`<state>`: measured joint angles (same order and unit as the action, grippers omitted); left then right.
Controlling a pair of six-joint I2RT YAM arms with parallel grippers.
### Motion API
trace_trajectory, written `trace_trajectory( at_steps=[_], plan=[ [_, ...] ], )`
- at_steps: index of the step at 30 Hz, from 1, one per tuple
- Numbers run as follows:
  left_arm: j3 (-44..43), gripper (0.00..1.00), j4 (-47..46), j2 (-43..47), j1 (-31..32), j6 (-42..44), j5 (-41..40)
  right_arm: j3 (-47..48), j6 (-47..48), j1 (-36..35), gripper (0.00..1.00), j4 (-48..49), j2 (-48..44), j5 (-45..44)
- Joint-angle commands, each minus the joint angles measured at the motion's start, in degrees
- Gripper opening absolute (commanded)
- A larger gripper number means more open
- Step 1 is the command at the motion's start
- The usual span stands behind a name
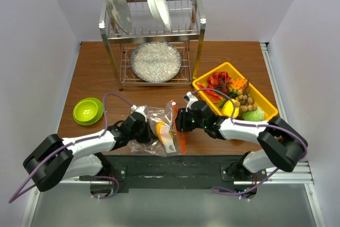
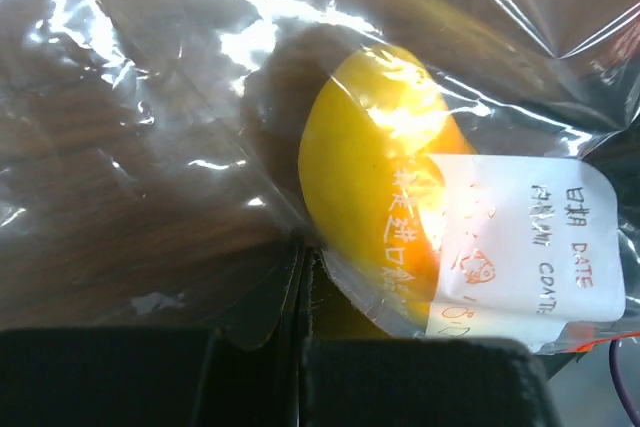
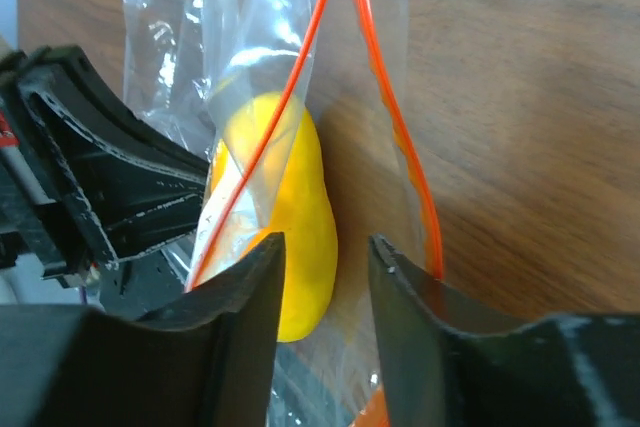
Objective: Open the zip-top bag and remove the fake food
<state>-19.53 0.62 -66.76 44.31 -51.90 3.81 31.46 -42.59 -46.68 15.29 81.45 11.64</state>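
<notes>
The bag lies at 6 o'clock on the desk, between the two arms, and its orange zipper gapes with the two tracks parted, so the opening step looks done and the emptying is in hand. Inside, only a yellow mango shows, partly behind the white label. The left end effector has its fingers pressed together on a fold of the film, anchoring the bag from 9 o'clock. The right end effector is spread at the mouth, its tips either side of the mango's end. The next move probably calls for sliding in between the tracks, closing on the slippery fruit and drawing it out toward 3 o'clock. There, a yellow tray holds red, orange, brown and green toy foods.
</notes>
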Motion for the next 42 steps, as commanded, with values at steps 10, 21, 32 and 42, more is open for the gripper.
trace_trajectory(
  at_steps=[10, 21, 32, 42],
  plan=[
    [-4.73, 0.0, -7.03, -6.01, 0.24, 0.66, 0.84, 5.8, 1.63, -4.65, 0.66, 4.22, 6.79, -0.83],
    [-4.91, 0.0, -6.69, -7.15, 0.42, 0.13, -1.26, 7.48, 0.75, -7.9, 0.43, -0.69, 8.12, -5.83],
    [-2.1, 0.0, -0.8, -3.29, -1.51, -1.98, -9.97, 8.0, 1.72, -7.82, 0.21, -19.66, -6.82, -15.24],
    [-2.09, 0.0, 1.22, -1.35, -5.47, -0.22, -9.62, 11.07, 2.95, -7.82, 0.18, -38.3, -17.9, -24.9]
  ],
)
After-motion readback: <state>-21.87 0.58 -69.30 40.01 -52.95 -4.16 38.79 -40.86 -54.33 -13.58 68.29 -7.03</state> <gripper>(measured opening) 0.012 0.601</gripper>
